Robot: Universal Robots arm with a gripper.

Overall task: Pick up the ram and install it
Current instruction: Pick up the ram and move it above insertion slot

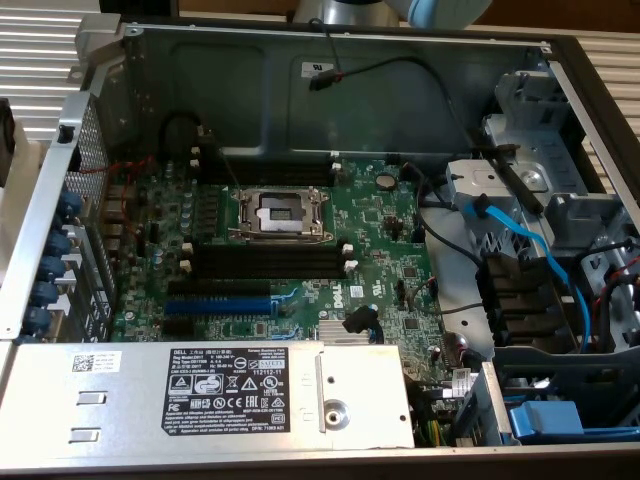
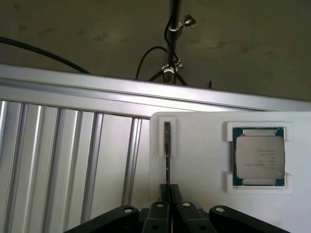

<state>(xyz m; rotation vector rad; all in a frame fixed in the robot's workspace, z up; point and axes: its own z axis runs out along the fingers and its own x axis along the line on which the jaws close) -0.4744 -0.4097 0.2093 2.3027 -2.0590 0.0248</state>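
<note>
Exterior view takes in the open computer case (image 1: 400,90), its green motherboard (image 1: 370,210) lying flat and a grey power supply (image 1: 130,400) with a black label along the near edge. Long black slots (image 1: 260,262) with white end clips run side by side just below the square processor socket (image 1: 278,213), and a blue expansion slot (image 1: 215,306) sits below them.

Wrist view looks elsewhere: down on a ribbed metal surface (image 2: 58,160) and a white tray (image 2: 204,160) lying beside it. A processor (image 2: 259,156) rests in a square recess of the tray, well apart from a narrow recess. The ram (image 2: 167,145) stands on edge at that narrow recess, seen as a thin dark line that runs straight into the gripper (image 2: 170,190). The black fingers (image 2: 179,199) are drawn close together on either side of the stick, pinching its near end. Whether the ram is seated in the recess or raised off it cannot be told.
</note>
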